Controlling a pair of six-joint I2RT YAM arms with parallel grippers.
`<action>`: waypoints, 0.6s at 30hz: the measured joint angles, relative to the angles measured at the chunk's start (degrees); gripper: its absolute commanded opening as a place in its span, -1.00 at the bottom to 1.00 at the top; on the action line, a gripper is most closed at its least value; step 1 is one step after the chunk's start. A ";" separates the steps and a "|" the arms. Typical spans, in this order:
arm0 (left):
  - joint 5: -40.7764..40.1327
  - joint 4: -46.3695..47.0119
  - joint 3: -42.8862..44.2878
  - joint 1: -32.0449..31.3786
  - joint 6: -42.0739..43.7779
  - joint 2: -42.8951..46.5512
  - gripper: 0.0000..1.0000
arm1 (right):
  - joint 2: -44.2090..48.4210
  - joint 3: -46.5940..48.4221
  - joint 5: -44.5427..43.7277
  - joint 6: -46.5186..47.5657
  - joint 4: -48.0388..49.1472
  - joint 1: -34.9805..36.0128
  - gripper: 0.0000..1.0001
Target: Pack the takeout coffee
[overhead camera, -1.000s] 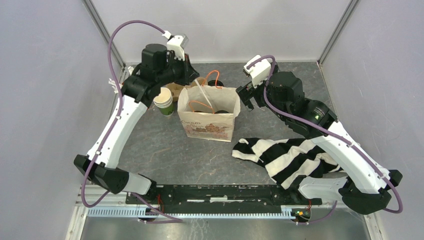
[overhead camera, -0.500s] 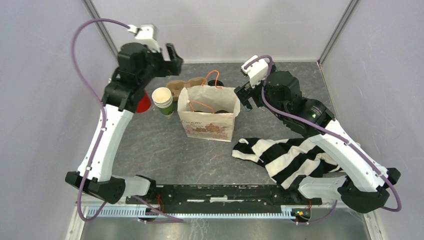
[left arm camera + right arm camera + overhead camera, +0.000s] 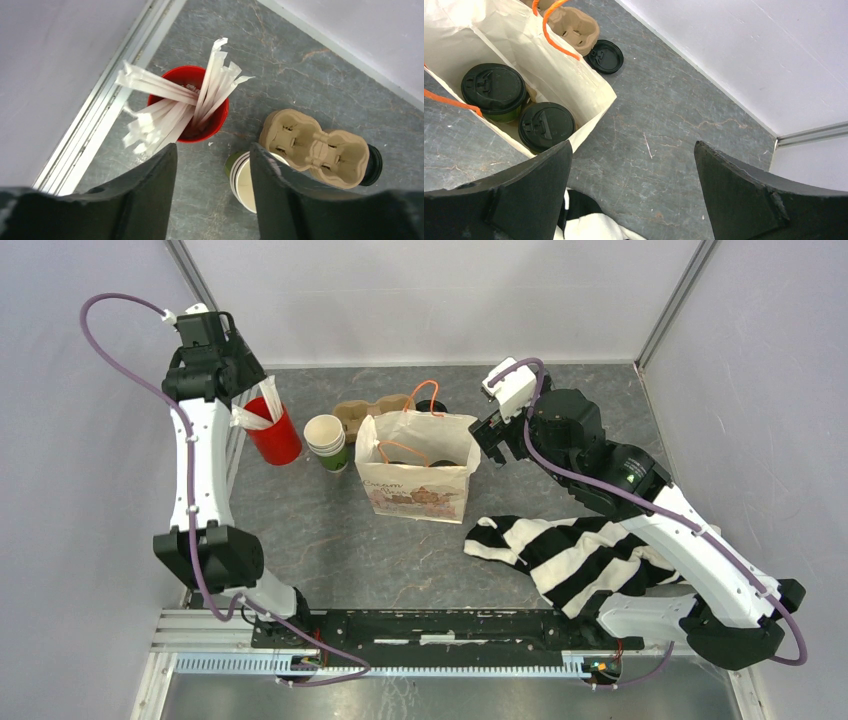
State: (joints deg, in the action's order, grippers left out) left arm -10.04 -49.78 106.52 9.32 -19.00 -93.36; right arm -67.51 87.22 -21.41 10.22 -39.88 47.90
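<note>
Two green cups with black lids (image 3: 494, 89) (image 3: 546, 125) stand side by side inside the open white paper bag (image 3: 574, 75), which has orange handles. In the top view the bag (image 3: 415, 490) sits mid-table with the lids dark inside it (image 3: 402, 453). My right gripper (image 3: 631, 200) is open and empty, above the table just right of the bag (image 3: 490, 435). My left gripper (image 3: 212, 200) is open and empty, high at the back left (image 3: 248, 388), above the red cup.
A red cup of white wrapped straws (image 3: 190, 110) stands by the left rail. A stack of lidless green cups (image 3: 245, 175) and a brown pulp carrier (image 3: 312, 147) sit beside the bag. A loose black lid (image 3: 605, 56) lies behind it. A striped cloth (image 3: 580, 550) lies front right.
My left arm has swung from over the bag and carrier back to the far left, over the red cup. The right arm has barely moved.
</note>
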 measured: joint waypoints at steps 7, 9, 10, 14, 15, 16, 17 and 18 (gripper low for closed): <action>5.68 -0.68 6.62 1.53 0.00 -9.44 -0.31 | 0.11 -0.04 -0.70 0.57 0.17 0.00 0.96; 7.76 -0.68 6.80 1.77 -0.02 -10.51 -0.28 | 0.11 -0.04 -0.74 0.61 0.24 0.00 0.96; 8.41 -0.68 6.80 1.81 0.00 -10.93 -0.25 | 0.11 -0.04 -0.74 0.59 0.28 0.00 0.96; 9.79 -0.61 7.37 1.81 0.04 -12.17 -0.24 | 0.11 -0.04 -0.74 0.61 0.37 0.11 0.96; 10.12 -0.48 7.82 1.81 0.04 -12.63 -0.25 | 0.11 -0.04 -0.74 0.61 0.37 0.13 0.96; 10.34 -0.33 8.35 1.81 0.04 -13.05 -0.25 | 0.11 -0.07 -0.74 0.61 0.37 0.17 0.96; 10.60 -0.13 8.63 1.81 0.04 -13.42 -0.25 | 0.11 -0.07 -0.74 0.61 0.37 0.24 0.96; 10.75 -0.02 9.07 1.81 0.04 -13.81 -0.25 | 0.11 -0.07 -0.74 0.59 0.37 0.28 0.96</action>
State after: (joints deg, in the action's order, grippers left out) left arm 0.71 -49.80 115.59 11.14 -18.96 -107.18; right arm -67.40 87.15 -22.15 10.81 -39.51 48.18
